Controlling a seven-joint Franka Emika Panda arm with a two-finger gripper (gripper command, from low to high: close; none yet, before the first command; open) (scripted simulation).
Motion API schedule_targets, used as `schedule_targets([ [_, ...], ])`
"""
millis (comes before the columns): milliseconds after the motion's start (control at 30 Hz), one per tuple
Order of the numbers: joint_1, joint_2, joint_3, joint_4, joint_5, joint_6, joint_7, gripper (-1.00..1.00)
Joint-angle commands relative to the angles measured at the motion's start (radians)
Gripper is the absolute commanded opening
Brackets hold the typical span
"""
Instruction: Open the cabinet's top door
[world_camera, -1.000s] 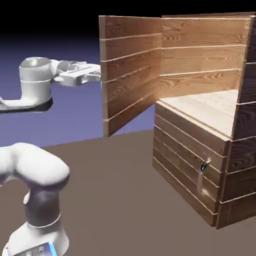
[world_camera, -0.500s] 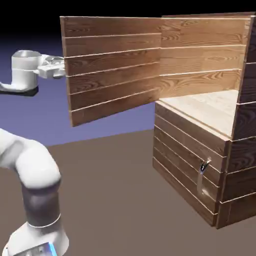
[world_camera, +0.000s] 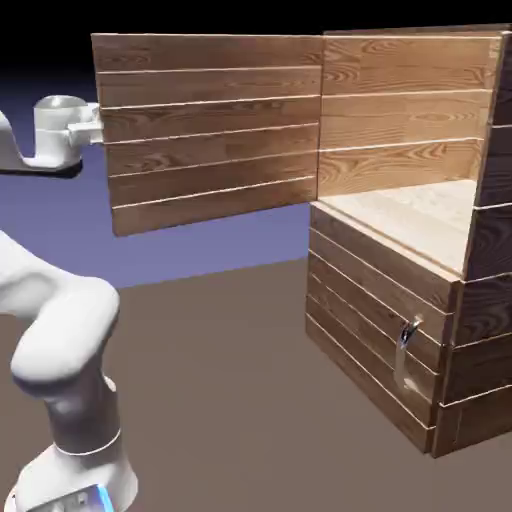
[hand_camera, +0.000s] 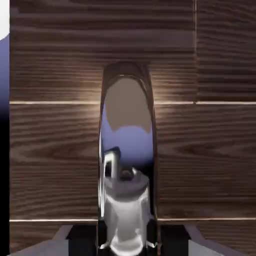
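The cabinet (world_camera: 400, 330) of dark brown planks stands at the exterior view's right. Its top door (world_camera: 210, 130) is swung wide open and reaches leftward, almost in line with the cabinet's back wall. My white wrist (world_camera: 62, 130) meets the door's free left edge, and the fingers are hidden behind the planks there. In the hand view the door's curved metal handle (hand_camera: 127, 150) fills the middle, large and shiny, against dark boards. My gripper (hand_camera: 127, 240) is shut on that handle at the bottom edge.
Lighter wood shows inside the opened compartment (world_camera: 410, 215). The shorter lower panel (world_camera: 370, 300) stays closed, with its small metal handle (world_camera: 408, 335). My arm's base and elbow (world_camera: 65, 370) rise at the lower left above the brown table (world_camera: 230, 400).
The top door has swung much further open, its free edge sweeping to the exterior view's left. My hand moved left with it and the elbow folded lower.
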Motion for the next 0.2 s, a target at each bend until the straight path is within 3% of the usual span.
schedule_targets([
  [0, -0.036, -0.013, 0.020, 0.033, 0.006, -0.015, -0.013, -1.00],
  [167, -0.214, -0.085, 0.101, 0.210, 0.027, -0.097, -0.087, -1.00],
])
